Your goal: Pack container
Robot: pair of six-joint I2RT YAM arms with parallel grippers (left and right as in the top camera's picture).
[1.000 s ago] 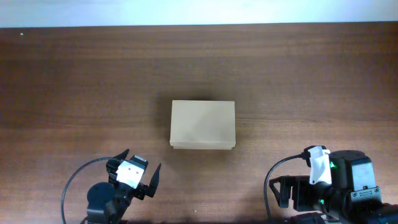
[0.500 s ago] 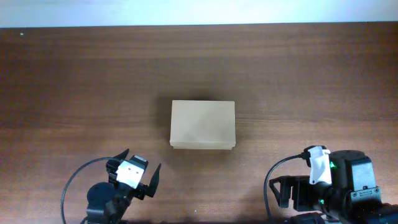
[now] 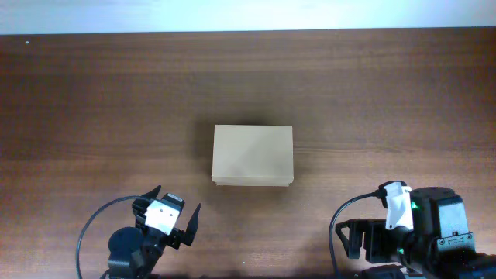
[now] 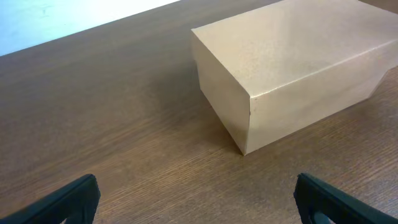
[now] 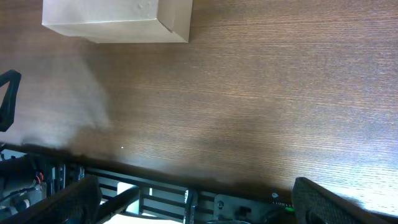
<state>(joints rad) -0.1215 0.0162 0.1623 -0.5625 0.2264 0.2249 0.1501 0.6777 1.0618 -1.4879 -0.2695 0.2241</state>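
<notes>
The container [image 3: 253,156] is a plain tan cardboard box with its lid shut, standing in the middle of the brown wooden table. It shows in the left wrist view [image 4: 292,62] and at the top left of the right wrist view [image 5: 118,18]. My left gripper [image 4: 199,202] is open and empty, near the table's front edge, short of the box's front left corner. My right gripper [image 5: 196,202] is open and empty at the front right, over the table's front edge, well away from the box. No pens or tape are in view.
The wooden table [image 3: 387,101] ends at a pale wall along the back. The table's front edge and a dark metal frame [image 5: 186,199] below it show in the right wrist view. The left arm's finger [image 5: 7,99] shows at that view's left edge.
</notes>
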